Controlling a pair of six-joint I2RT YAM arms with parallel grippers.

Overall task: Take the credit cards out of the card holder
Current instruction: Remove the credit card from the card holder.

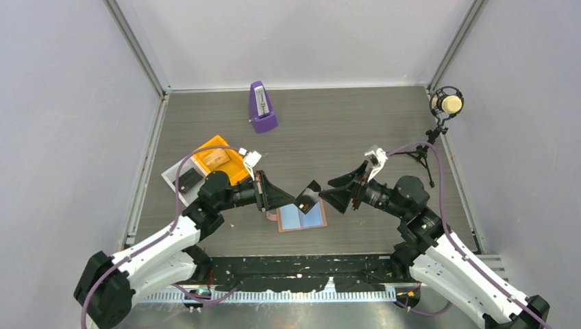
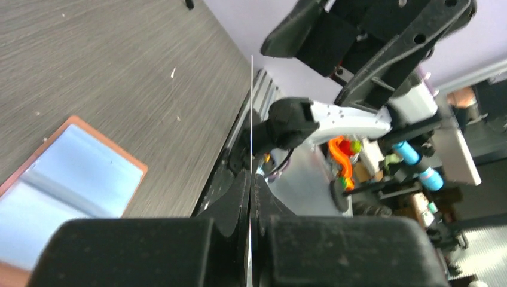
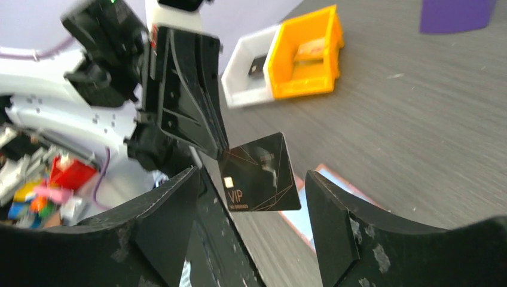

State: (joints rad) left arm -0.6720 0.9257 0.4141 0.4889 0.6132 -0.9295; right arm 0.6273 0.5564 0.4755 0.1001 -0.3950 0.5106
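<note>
The card holder (image 1: 302, 216) lies spread open on the table, blue-grey inner faces up, salmon-tan rim showing; it also shows in the left wrist view (image 2: 72, 179) and the right wrist view (image 3: 335, 185). My left gripper (image 1: 296, 200) is shut on a black credit card (image 1: 308, 197) marked VIP, held in the air above the holder. The card shows edge-on in the left wrist view (image 2: 252, 107) and face-on in the right wrist view (image 3: 260, 173). My right gripper (image 1: 327, 192) is open and empty, just right of the card, fingers (image 3: 164, 221) on either side.
An orange tray (image 1: 219, 159) holding a tan item sits at the left beside a white tray (image 1: 179, 179) with a dark item. A purple metronome (image 1: 262, 108) stands at the back. A microphone on a small tripod (image 1: 445, 104) stands at the far right.
</note>
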